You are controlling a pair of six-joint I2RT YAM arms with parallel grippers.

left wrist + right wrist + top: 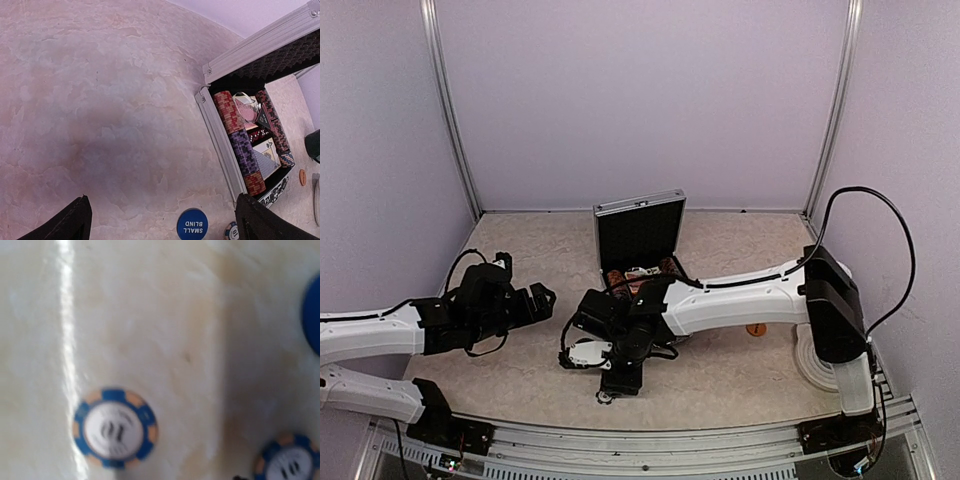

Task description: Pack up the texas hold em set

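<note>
The top camera sits high behind the arms (pixel 740 300) and looks down on the whole table (pixel 740 380). The left wrist camera looks down and across from a little way off at the open case (pixel 220 135), which the top one sees too. The right wrist camera is very close to the table (blurry), right over a blue chip (pixel 115 427).

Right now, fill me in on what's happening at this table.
Two robot arms are packing a poker set. The silver case stands open at the back, already holding rows of chips and card decks. The right arm reaches across in front of it, above two blue chips loose on the table. A blue button lies out too. The left gripper hangs open and empty beside the case.
</note>
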